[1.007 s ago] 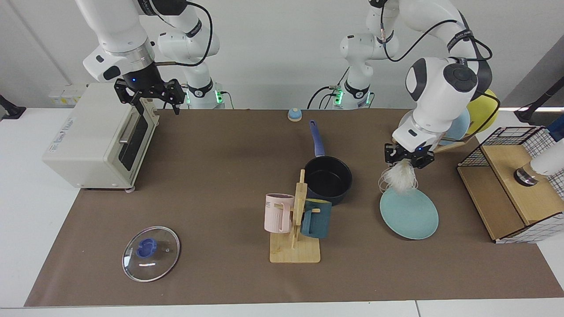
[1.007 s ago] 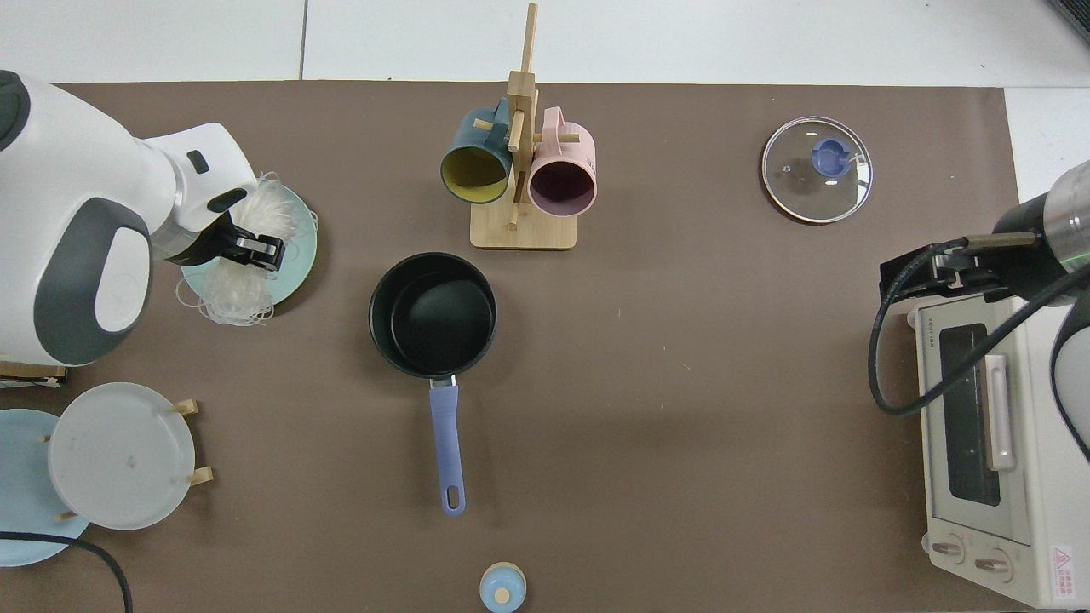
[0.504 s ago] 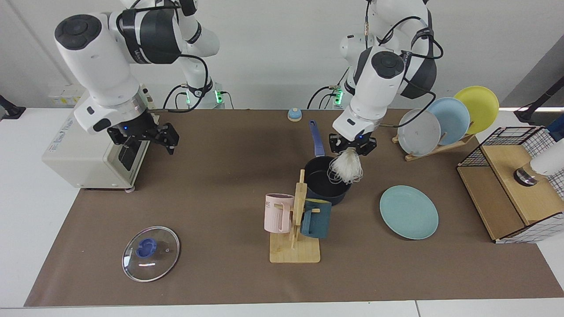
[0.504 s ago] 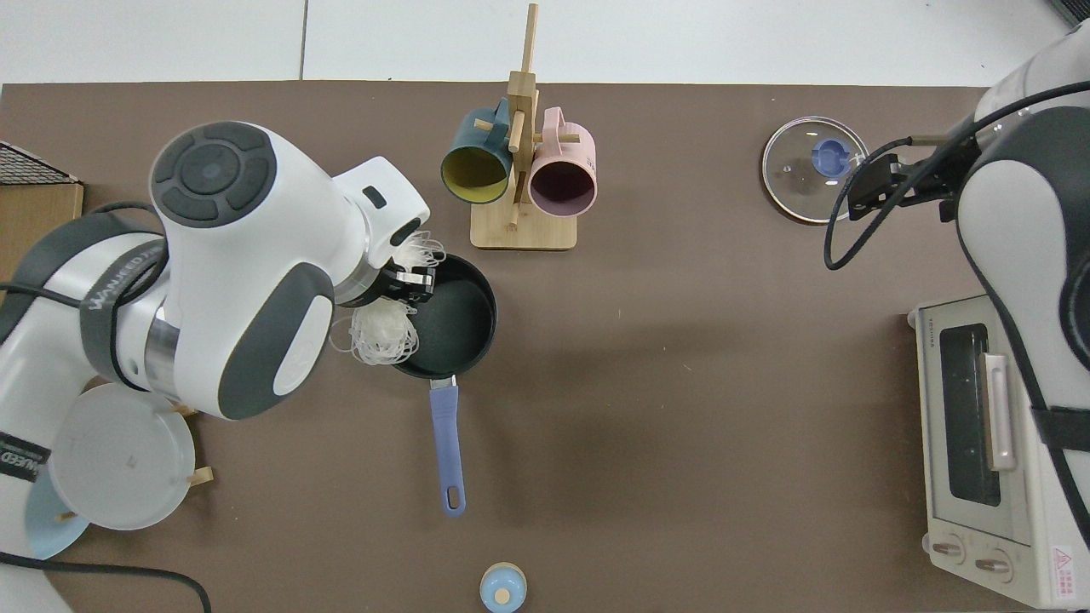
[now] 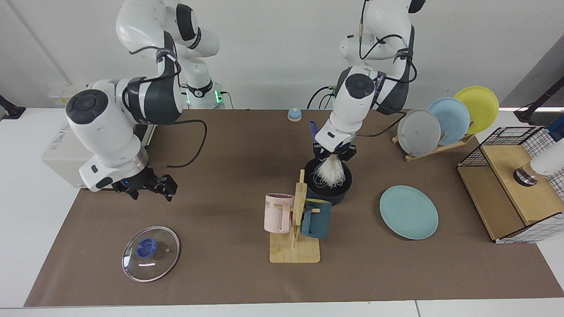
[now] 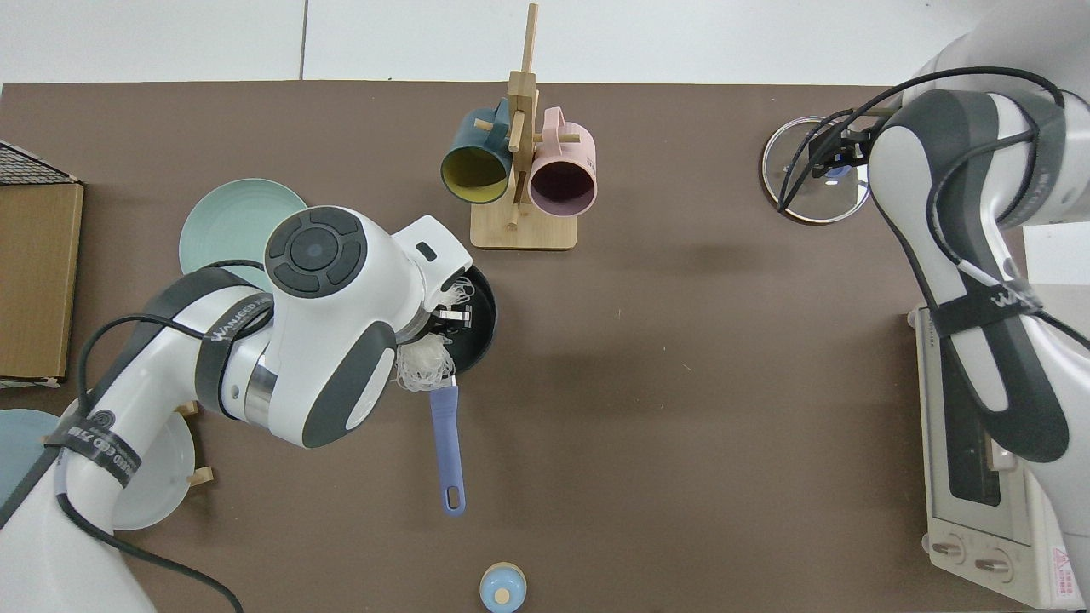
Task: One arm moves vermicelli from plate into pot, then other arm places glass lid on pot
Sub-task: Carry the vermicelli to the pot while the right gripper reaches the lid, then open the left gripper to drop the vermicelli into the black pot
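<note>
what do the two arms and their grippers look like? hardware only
Both arms are white, rounded jointed links with dark grey joint caps and bands, some printed with white lettering. A black cable runs outside each arm, loosely looped. Green lights glow at both bases. The left gripper and right gripper are black two-finger units, each with a small blue light on the wrist, below a polished metal ring.

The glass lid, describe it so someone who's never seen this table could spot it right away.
Start at the white toaster oven at one end of the brown mat. Below the right end effector hanging in front of it, the glass lid lies flat, alone near the mat's corner. It is the only see-through disc, with a blue knob.
</note>
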